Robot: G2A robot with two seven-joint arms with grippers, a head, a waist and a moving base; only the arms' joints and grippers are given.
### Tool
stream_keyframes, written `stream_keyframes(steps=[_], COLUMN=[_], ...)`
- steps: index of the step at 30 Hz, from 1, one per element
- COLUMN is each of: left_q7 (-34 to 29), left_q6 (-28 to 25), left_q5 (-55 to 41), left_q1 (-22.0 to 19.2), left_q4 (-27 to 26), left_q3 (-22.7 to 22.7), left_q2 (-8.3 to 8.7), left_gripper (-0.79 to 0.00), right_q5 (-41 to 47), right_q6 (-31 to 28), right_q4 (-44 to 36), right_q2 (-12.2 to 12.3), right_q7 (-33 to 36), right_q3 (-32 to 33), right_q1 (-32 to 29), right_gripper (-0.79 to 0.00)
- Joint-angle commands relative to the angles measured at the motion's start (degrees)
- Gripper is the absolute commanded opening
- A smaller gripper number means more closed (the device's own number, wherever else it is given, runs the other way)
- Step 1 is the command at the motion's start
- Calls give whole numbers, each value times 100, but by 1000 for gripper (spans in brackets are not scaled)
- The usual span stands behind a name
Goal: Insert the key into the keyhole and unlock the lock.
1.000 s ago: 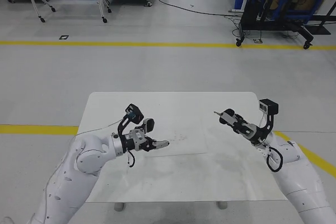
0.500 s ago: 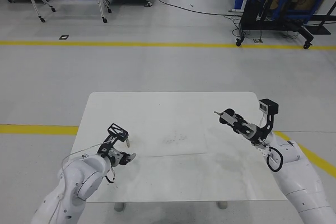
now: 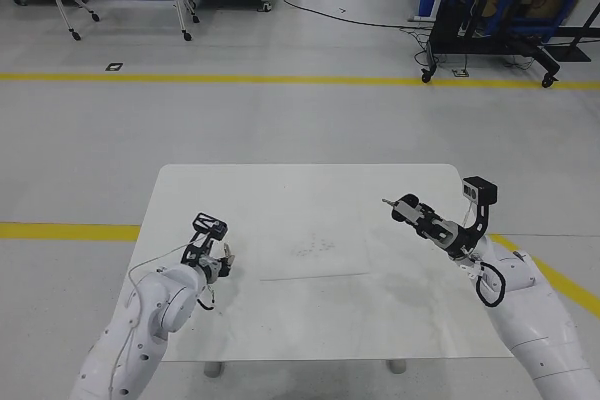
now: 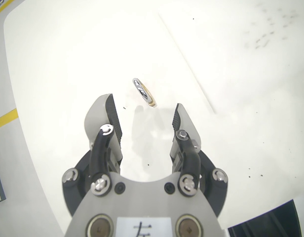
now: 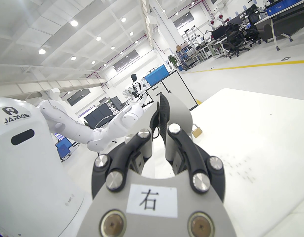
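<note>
1. L gripper (image 4: 144, 110): fingers apart, nothing between the pads. In the top view it (image 3: 220, 265) sits low over the left part of the table (image 3: 380, 320), near the left edge.

2. Padlock (image 4: 144, 92): on the table surface (image 4: 68, 38), just ahead of the L fingertips and roughly on the centreline of the gap. No contact w/ either finger. Chrome shackle points up from the table, brass body is beneath it. It stands upright. Top view shows it as a small speck (image 3: 227, 258) beside the L gripper. R wrist view shows it (image 5: 197, 130) beyond the R fingers, on the tabletop (image 5: 253, 114).

3. R gripper (image 5: 162, 97): fingers pressed together, ribbed pads face to face. In the top view it (image 3: 392, 205) is held above the right part of the table, well apart from the padlock. A thin small part projects past its tips there, taken as the key (image 3: 384, 201); too small to confirm detail.

4. Table refs: a seam line (image 4: 186, 62) runs across the top, on the far side of the padlock from the table's left edge. A patch of dark scuff marks (image 3: 315, 245) lies approx. mid-table, between the two grippers.
</note>
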Motion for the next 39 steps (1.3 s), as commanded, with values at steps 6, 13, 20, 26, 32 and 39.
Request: stream_keyframes(steps=[6, 13, 20, 26, 32, 39], left_q7=[3, -3, -2, -25, -56, -92], left_q6=[61, 42, 8, 10, -20, -84], left_q5=[-49, -67, -44, 5, 8, 49], left_q1=[-385, -563, -681, -746, -805, -829], left_q4=[458, 676, 808, 851, 890, 914], left_q3=[232, 360, 470, 503, 530, 527], left_q2=[-83, -135, -179, -204, -228, -243], left_gripper=[-413, -465, -499, -606, -785, -785], right_q5=[0, 0, 0, 0, 0, 0], right_q6=[0, 0, 0, 0, 0, 0], right_q4=[0, 0, 0, 0, 0, 0], right_q2=[0, 0, 0, 0, 0, 0], right_q7=[0, 0, 0, 0, 0, 0], right_q3=[0, 0, 0, 0, 0, 0], right_q1=[0, 0, 0, 0, 0, 0], right_gripper=[-785, -785, -785, -785, -785, -785])
